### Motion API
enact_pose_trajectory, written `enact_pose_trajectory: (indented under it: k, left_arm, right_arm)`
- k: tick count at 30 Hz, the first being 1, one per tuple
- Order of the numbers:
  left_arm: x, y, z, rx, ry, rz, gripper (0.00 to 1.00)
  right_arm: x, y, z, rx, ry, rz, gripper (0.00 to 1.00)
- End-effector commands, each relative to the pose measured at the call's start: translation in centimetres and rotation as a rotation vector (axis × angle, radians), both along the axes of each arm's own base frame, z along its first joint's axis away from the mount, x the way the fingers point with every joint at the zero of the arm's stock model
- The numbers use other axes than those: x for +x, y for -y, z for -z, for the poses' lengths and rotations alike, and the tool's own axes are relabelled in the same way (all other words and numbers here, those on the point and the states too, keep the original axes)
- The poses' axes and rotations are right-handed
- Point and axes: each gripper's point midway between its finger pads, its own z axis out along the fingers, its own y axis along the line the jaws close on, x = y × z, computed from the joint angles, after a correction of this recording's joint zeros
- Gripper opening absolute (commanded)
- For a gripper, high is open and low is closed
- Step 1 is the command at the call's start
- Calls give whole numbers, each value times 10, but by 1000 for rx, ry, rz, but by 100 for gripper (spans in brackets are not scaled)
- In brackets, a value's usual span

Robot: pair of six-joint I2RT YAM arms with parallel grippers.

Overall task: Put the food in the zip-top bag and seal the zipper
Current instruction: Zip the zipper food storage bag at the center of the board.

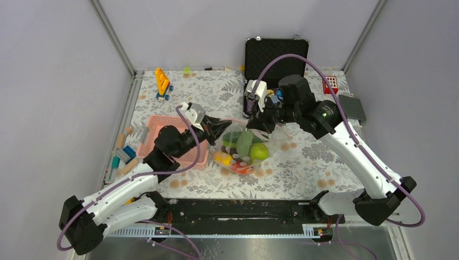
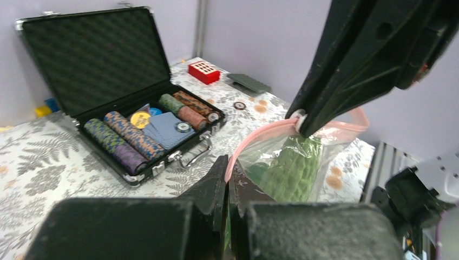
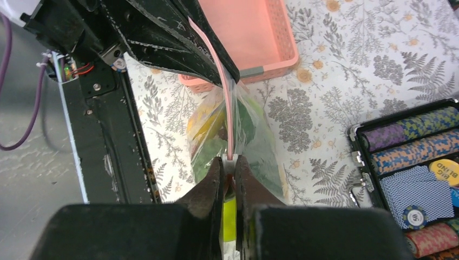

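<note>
1. Top external: high and far, looking down the table [image 1: 325, 157] from 6 o'clock.
2. Left wrist: close, low; black case [image 2: 103, 59] at 10 o'clock.
3. Right wrist: close, facing downward; pink basket [image 3: 254, 38] at 12 o'clock.
4. All share the zip-top bag [image 1: 246, 149]; both wrist views share its zipper [image 3: 231, 124].

Floral table [image 1: 308, 176] — bag [image 1: 243, 162], basket [image 1: 157, 123], case [image 1: 276, 54] (open)

Zipper [image 3: 231, 124] ends hidden between jaws; black case [image 3: 357, 143] cut off at edge.

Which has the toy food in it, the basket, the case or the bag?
The clear bag: green and yellow food shows through it. The black case holds chips; the pink basket looks empty.
</note>
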Motion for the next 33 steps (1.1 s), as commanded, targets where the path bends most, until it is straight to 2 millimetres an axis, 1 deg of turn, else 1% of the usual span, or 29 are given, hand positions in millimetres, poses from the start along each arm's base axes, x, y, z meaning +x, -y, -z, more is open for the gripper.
enact_pose_trajectory:
  k: [1, 4, 8, 11, 13, 14, 17, 18, 19, 20, 21, 22, 26, 28, 31, 33]
  left_arm:
    - [46, -57, -20, -100, 9, -390, 0]
    - [53, -63, -13, -66, -15, -440, 0]
    - [55, -63, -8, -55, -24, -451, 0]
    - [56, -65, -7, -55, -26, -463, 0]
    - [55, -63, -8, -47, -19, -447, 0]
    - [51, -59, -10, -41, -7, -416, 0]
    - [29, -32, -16, 1, 52, -220, 0]
    - [21, -23, -21, 25, 80, -146, 7]
    - [11, -14, -26, 49, 112, -70, 27]
    - [3, -8, -31, 67, 141, -13, 59]
    - [-4, -4, -38, 81, 170, 35, 93]
    - [-8, -3, -44, 94, 193, 59, 98]
    - [-20, -2, -71, 173, 321, 121, 99]
    - [-32, 1, -78, 239, 388, 196, 99]
    - [-52, 10, -77, 327, 438, 363, 99]
    - [-60, 18, -73, 365, 429, 469, 99]
  right_arm:
    - [-1, 22, 10, -63, -20, 108, 0]
    - [1, 34, 22, -86, -41, 161, 0]
    - [1, 48, 38, -94, -76, 208, 0]
    - [0, 60, 44, -93, -84, 242, 0]
    - [1, 65, 43, -81, -75, 261, 0]
    - [0, 62, 39, -60, -69, 247, 0]
    - [-6, 41, 23, 22, -96, 144, 0]
    - [-9, 34, 15, 48, -114, 107, 0]
    - [-11, 27, 8, 66, -128, 64, 0]
    - [-17, 20, 1, 86, -145, 2, 0]
    - [-18, 16, -7, 96, -138, -35, 0]
    - [-18, 14, -12, 97, -132, -60, 0]
    - [-16, 15, -28, 71, -77, -105, 0]
    - [-20, 16, -34, 64, -64, -140, 0]
    - [-20, 18, -35, 43, -57, -149, 0]
    - [-20, 18, -35, 41, -49, -152, 0]
